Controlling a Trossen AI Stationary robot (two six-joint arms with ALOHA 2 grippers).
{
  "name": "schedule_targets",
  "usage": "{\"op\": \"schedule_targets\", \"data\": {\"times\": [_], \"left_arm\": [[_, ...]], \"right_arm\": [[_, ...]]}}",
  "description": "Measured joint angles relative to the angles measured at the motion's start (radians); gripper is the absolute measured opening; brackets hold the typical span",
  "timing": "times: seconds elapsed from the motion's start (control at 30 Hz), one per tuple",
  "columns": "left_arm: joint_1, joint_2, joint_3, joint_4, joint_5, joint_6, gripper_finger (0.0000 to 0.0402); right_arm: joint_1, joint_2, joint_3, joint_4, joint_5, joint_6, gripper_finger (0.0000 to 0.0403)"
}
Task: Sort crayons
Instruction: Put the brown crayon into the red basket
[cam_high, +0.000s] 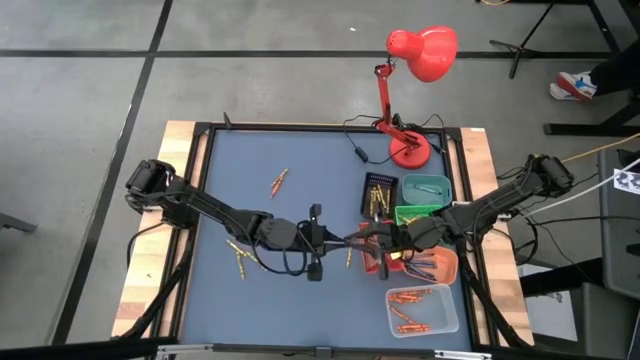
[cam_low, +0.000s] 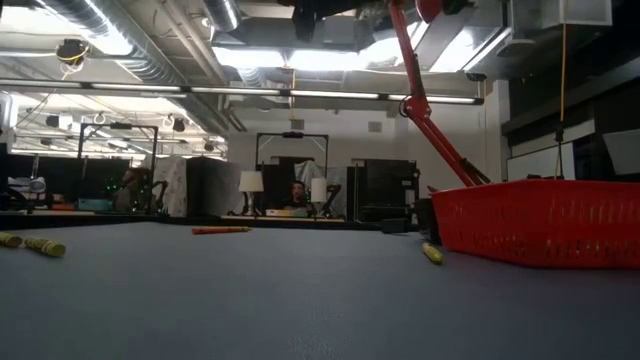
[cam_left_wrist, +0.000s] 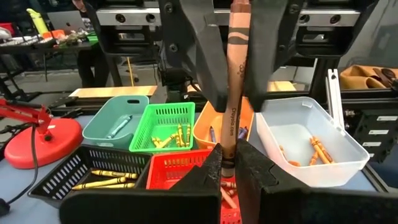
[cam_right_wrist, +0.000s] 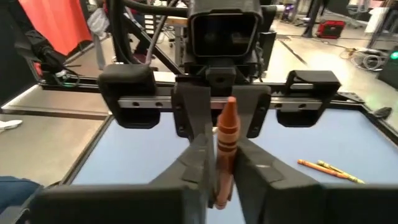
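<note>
My left gripper (cam_high: 345, 240) and my right gripper (cam_high: 365, 240) meet fingertip to fingertip over the middle of the table. Both are shut on one brown crayon (cam_left_wrist: 235, 81), which also shows in the right wrist view (cam_right_wrist: 225, 149). Loose crayons lie on the blue mat: an orange one (cam_high: 279, 181) at the far left, yellow ones (cam_high: 239, 256) at the near left, and one (cam_high: 348, 257) below the grippers. Neither gripper shows in the low view. My left gripper pinches the brown crayon between its two fingers. The fingers come level from the table's left and cross the upright crayon, which is clear of the table. My right gripper pinches the crayon between its two fingers. The fingers come level from the table's right and cross the upright crayon. The crayon's pointed tip (cam_right_wrist: 228, 104) points up.
Trays stand at the right: black (cam_high: 366, 185) with yellow crayons, teal (cam_high: 425, 180), green (cam_high: 418, 213), red (cam_high: 372, 268), orange (cam_high: 448, 262), and clear (cam_high: 450, 310) with orange crayons. A red lamp (cam_high: 410, 152) stands at the far edge. The red tray (cam_low: 540, 220) fills the low view's right.
</note>
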Motion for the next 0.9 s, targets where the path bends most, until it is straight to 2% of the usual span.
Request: {"op": "schedule_targets", "data": {"times": [0.13,0.23,0.37,0.47,0.67,0.9], "left_arm": [[0.0,0.0,0.0,-0.001,-0.004,0.0,0.0008],[0.001,0.0,0.0,-0.005,-0.008,-0.001,0.0014],[0.004,0.0,0.0,-0.002,-0.014,-0.003,0.0041],[0.01,0.0,0.0,-0.007,-0.014,-0.003,0.0066],[0.042,0.0,0.0,-0.043,-0.015,-0.003,0.0093],[0.126,0.0,0.0,-0.144,-0.011,-0.003,0.0092]], "right_arm": [[0.0,0.0,0.0,-0.003,0.018,0.0,0.0015],[0.001,0.0,0.0,-0.012,0.043,0.006,0.0019],[0.001,-0.001,0.0,-0.025,0.059,0.028,0.0036],[0.001,-0.009,0.0,-0.063,0.069,0.028,0.0026],[0.002,-0.09,0.0,-0.311,0.086,0.108,0.0013],[0.004,-0.161,0.0,-0.739,0.067,0.3,0.004]]}}
